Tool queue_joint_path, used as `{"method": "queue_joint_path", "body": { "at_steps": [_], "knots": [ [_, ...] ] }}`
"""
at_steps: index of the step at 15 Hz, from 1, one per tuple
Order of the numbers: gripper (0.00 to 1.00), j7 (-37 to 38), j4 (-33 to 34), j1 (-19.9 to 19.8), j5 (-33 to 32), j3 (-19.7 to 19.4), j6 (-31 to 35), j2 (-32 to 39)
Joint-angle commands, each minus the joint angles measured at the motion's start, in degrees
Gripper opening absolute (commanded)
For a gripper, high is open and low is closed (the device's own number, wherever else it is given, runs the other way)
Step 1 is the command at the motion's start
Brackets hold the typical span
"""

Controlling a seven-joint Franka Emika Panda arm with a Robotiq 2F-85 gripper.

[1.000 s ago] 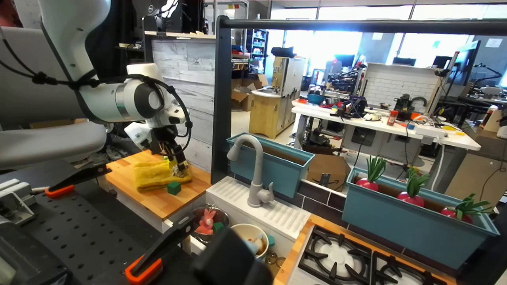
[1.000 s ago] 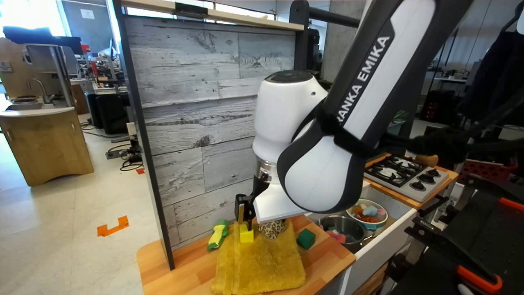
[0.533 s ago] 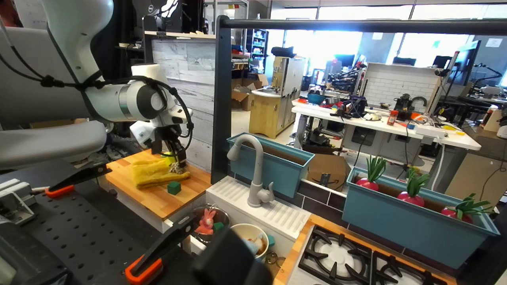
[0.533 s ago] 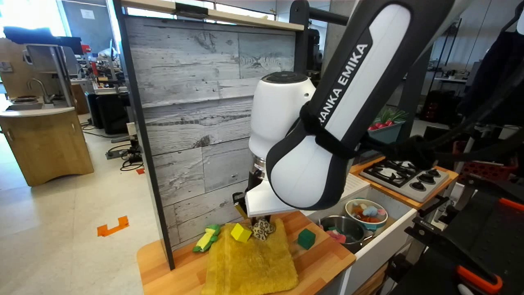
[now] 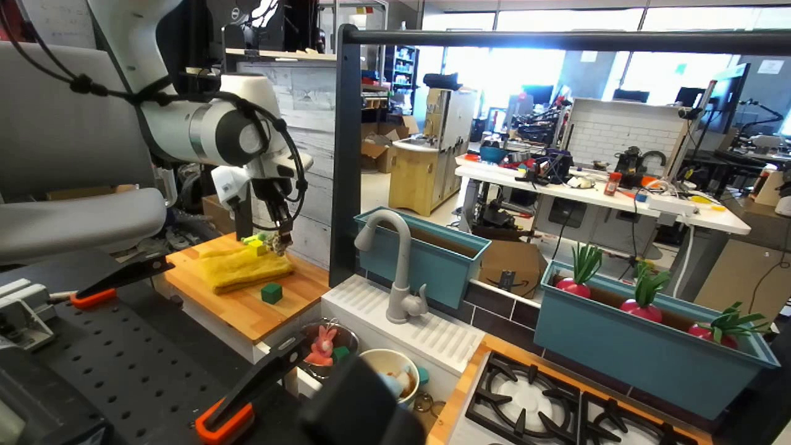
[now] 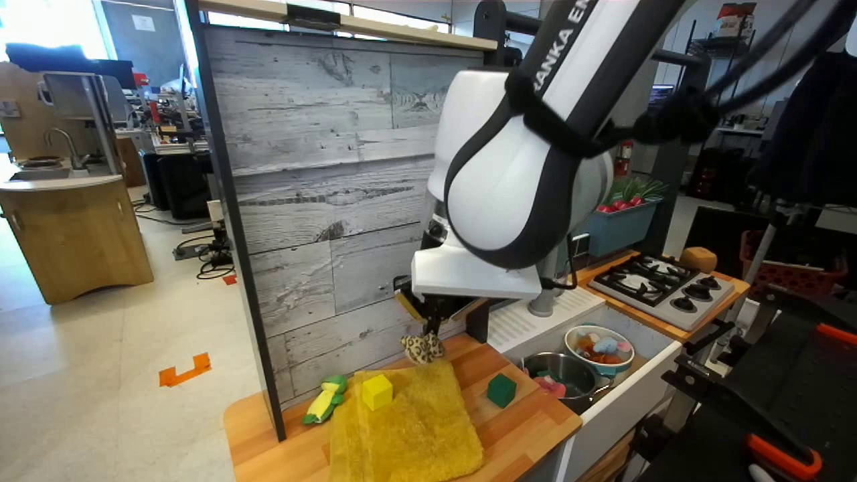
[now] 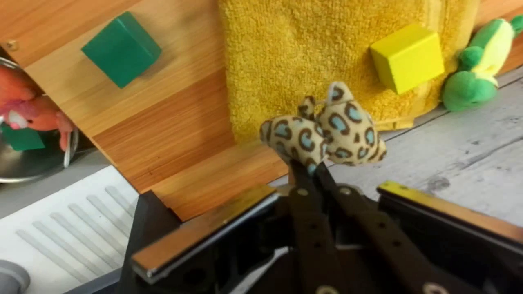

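Broad glass windows (image 5: pixel 519 68) glare behind a long, white-topped table (image 5: pixel 581 193); in an exterior view, a tan wooden cabinet (image 6: pixel 73 241) stands on pale, glossy flooring (image 6: pixel 167 321) beyond a grey, plank-patterned panel (image 6: pixel 321 174).

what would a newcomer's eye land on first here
Probably the leopard-spotted plush toy, pinched in the shut gripper. Next, the bright yellow cube on the mustard towel, and the green cube on the wooden counter beside that towel. In an exterior view, three red vegetables with leafy green tops stand in a blue planter.
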Motion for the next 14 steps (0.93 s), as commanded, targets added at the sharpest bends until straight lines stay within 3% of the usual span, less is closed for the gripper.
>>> {"method": "queue_joint_path", "body": {
  "at_steps": [1, 5, 10, 14],
  "knots": [
    [0.01, -3.2, -13.72, -1.86, 1.2, -0.14, -3.98, -13.19],
    [0.01, 1.94, -19.95, 2.66, -2.79, -8.76, -10.37, -15.24],
    [0.01, 7.99, -16.79, 3.7, -7.19, -12.93, -8.15, -4.41],
    [0.01, 11.27, -12.53, 7.48, -9.58, -16.93, -8.02, 2.75]
  ]
}}
